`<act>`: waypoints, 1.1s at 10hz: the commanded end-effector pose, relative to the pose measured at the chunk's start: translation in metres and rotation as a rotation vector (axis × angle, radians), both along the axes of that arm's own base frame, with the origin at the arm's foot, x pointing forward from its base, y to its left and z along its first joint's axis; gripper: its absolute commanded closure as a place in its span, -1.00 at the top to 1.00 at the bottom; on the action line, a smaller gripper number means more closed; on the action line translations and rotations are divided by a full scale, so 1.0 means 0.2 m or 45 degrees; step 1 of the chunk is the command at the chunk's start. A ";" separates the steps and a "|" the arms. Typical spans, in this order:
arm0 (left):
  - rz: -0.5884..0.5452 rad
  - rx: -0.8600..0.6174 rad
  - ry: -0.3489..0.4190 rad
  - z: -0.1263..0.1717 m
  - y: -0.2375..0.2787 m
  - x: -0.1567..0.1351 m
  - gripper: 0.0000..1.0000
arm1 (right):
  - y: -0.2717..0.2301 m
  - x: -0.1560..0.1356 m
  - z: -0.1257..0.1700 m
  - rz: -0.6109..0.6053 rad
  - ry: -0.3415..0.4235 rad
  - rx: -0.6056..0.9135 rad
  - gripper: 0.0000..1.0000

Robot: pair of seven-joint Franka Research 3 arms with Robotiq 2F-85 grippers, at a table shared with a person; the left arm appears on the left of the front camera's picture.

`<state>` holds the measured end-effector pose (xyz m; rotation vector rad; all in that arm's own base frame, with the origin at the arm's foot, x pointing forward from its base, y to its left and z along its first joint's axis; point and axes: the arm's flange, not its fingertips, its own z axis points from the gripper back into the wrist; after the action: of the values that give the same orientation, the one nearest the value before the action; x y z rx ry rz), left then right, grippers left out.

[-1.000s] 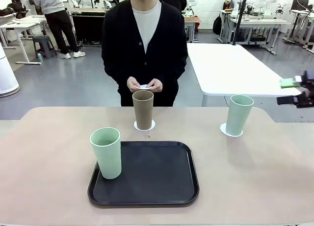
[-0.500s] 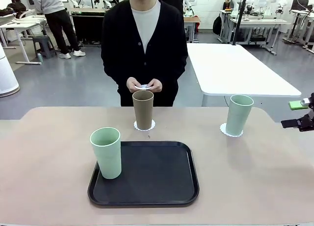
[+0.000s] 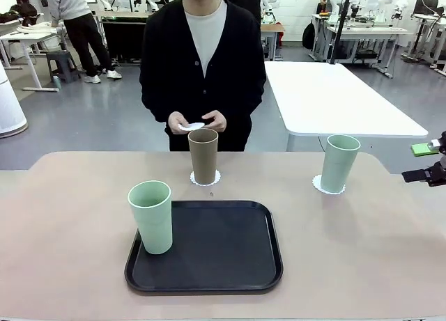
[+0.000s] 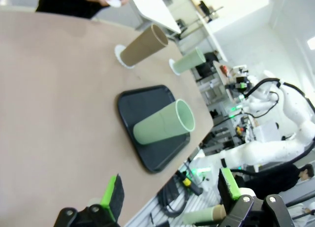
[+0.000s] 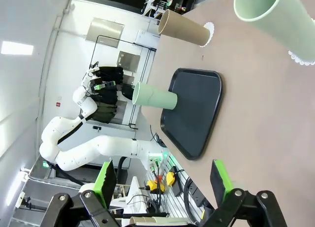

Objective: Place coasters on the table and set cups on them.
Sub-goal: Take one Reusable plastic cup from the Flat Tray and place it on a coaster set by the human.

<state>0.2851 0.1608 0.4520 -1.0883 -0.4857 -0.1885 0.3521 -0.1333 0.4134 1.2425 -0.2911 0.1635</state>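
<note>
the right pincer (image 3: 418,162) has dropped from higher up to hang just off the far right corner of the surface (image 3: 70,223), jaws spread and empty. the person's hands (image 3: 217,120) have shifted and now hold the third coaster (image 3: 190,127) out beyond the far edge. the left pincer (image 4: 170,178) is spread wide too, nothing between its pads, above the left end of the surface.

two sets look finished. the brown cup (image 3: 203,155) stands upright on the middle coaster (image 3: 206,179) at the middle of the far edge. the far mint cup (image 3: 339,162) stands on the right coaster (image 3: 319,186) toward the far right corner. the near mint cup (image 3: 153,216) stands at the left edge of the black tray (image 3: 230,265), with no coaster under it.

so the step in hand seems to be the third coaster, which needs laying flat on a bare stretch, likely toward the far left corner. after that a pincer must close round the near mint cup, lift it clear of the tray rim and set it centred on the disc. the left one looks better placed for that.
</note>
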 end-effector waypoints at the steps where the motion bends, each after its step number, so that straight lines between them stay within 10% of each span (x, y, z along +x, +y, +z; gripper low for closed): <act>1: -0.006 -0.006 -0.016 0.00 0.00 -0.01 1.00 | 0.01 0.00 -0.01 0.003 -0.009 0.023 1.00; 11: -0.006 -0.006 -0.016 0.00 0.00 -0.01 1.00 | 0.01 0.00 -0.01 0.003 -0.009 0.023 1.00</act>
<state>0.2851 0.1608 0.4520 -1.0883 -0.4857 -0.1885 0.3515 -0.1329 0.4136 1.2400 -0.2869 0.1632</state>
